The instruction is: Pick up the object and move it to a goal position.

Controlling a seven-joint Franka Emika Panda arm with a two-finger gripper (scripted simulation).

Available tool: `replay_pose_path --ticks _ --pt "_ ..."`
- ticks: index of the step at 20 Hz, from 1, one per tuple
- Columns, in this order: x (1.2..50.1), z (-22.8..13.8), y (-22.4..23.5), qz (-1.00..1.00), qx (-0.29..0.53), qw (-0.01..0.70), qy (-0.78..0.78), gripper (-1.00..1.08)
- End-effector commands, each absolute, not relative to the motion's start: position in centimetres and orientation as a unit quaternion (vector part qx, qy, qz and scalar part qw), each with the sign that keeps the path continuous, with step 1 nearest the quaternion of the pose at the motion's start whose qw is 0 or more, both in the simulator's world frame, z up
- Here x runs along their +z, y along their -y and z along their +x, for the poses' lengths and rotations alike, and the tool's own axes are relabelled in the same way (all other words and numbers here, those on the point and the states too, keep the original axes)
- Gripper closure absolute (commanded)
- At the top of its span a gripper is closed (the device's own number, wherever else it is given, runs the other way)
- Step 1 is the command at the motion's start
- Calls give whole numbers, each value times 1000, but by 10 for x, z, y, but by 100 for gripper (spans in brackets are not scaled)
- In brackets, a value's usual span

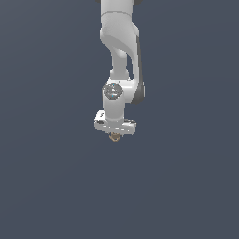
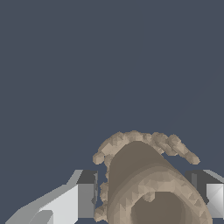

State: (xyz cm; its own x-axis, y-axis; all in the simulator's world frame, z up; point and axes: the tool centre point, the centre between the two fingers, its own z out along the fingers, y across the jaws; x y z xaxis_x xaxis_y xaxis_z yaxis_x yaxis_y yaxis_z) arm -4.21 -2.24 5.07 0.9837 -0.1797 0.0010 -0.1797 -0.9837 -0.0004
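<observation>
Apparently the gripper (image 1: pixel 115 134) held the object (image 2: pixel 144 183) between its fingers (image 2: pixel 85 194), at 6 o'clock below the wrist; pickup looked done, transfer to goal remained.

Your exterior view stands well back from the arm (image 1: pixel 119 60), which hangs down from the top edge into the middle of the frame, with plain dark grey all round. Your wrist view sits very close, looking out past the fingers (image 2: pixel 83 194) at the lower edge of the frame. Both views share only the gripper (image 1: pixel 115 130) and the tan-brown knobbly object (image 1: pixel 114 137) between its fingers, tiny in one, large in the other (image 2: pixel 144 183).
</observation>
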Motion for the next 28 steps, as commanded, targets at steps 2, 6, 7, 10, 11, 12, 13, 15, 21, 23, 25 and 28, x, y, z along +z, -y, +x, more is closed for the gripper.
replay_pose_path --ticks 2,6,7,10,11,12,13,15,21,23,25,28 --pt "57 -38 28 -996 -1 0 -90 108" --pt "70 -29 40 -996 -1 0 -90 108" --pt "74 -26 44 -996 -1 0 -90 108" --pt "89 -16 58 -996 -1 0 -90 108" --pt "95 -12 63 -996 -1 0 -90 108" --pt "100 -8 68 -996 -1 0 -90 108" --pt "106 -4 73 -996 -1 0 -90 108" --pt "118 5 84 -996 -1 0 -90 108" --pt "156 33 119 -996 -1 0 -90 108" --pt "167 41 129 -996 0 0 -90 108" --pt "178 49 139 -996 0 0 -90 108" --pt "192 60 152 -996 0 0 -90 108"
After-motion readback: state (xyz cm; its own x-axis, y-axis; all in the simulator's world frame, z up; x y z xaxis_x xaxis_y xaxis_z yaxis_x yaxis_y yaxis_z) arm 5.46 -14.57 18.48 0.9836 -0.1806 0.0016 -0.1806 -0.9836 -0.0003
